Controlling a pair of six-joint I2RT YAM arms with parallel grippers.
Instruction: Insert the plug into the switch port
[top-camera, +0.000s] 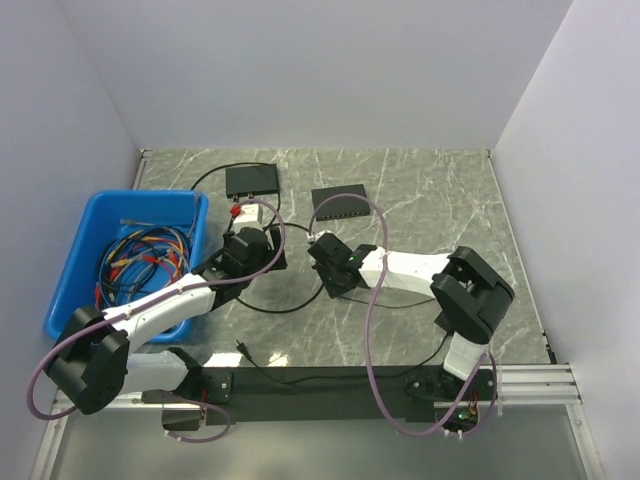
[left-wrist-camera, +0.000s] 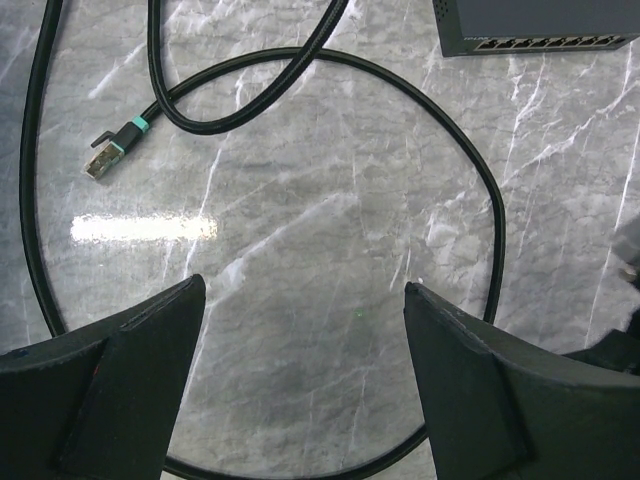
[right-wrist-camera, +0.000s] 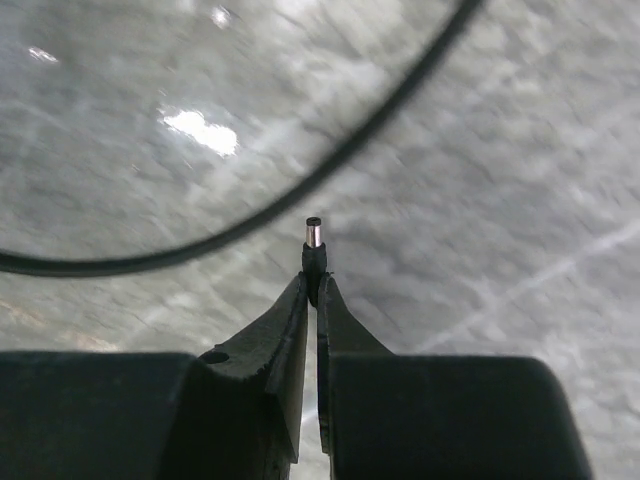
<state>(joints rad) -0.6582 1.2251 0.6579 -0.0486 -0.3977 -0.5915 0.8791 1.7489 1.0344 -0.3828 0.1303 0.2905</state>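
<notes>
My right gripper (right-wrist-camera: 312, 288) is shut on the plug (right-wrist-camera: 313, 240), a small black barrel with a metal tip that sticks out past the fingertips above the marble table. In the top view this gripper (top-camera: 322, 256) hovers just in front of the switch (top-camera: 340, 205), a small black box with a row of ports along its near edge. The port row also shows at the upper right of the left wrist view (left-wrist-camera: 540, 42). My left gripper (left-wrist-camera: 300, 295) is open and empty over a loop of black cable (left-wrist-camera: 480, 180), and in the top view it (top-camera: 248, 250) sits left of the right gripper.
A network connector with a teal band (left-wrist-camera: 106, 158) lies on the table at the left. A second plain black box (top-camera: 250, 180) stands at the back. A blue bin (top-camera: 70, 270) with multicoloured wires is at the left. A thin cable end (top-camera: 240, 346) lies near the front.
</notes>
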